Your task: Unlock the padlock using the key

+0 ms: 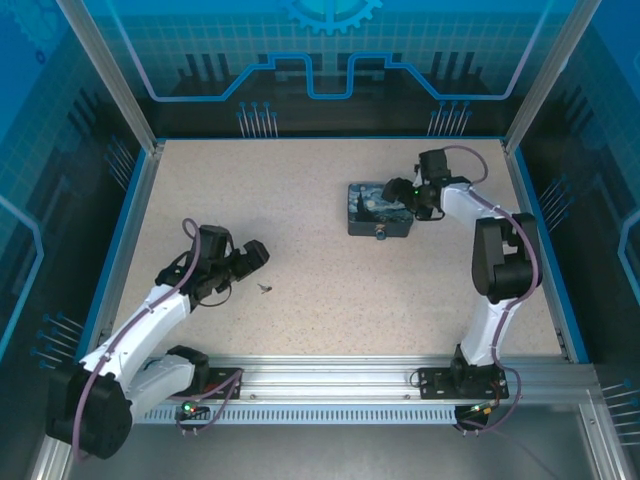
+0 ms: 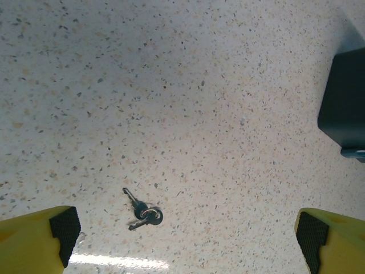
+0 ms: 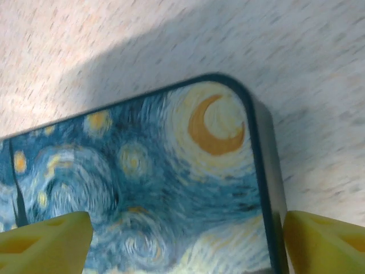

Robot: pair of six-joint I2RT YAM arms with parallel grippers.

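Rectangular dark blue box [image 3: 142, 171] — swirly blue starry lid, yellow-orange crescent moon; flat table top [image 2: 199, 85] beige, dark-speckled; small metal key [image 2: 140, 210] — dark grey.

In your right wrist view, the box [image 3: 171, 188] is blurred and cut off at the left and bottom edges. In the top view, the padlock [image 1: 380, 236] is too small to resolve.

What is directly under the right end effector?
The starry-night box, its painted top and crescent-moon corner below the right end effector. Its inside is covered, and it hides the table beneath it.
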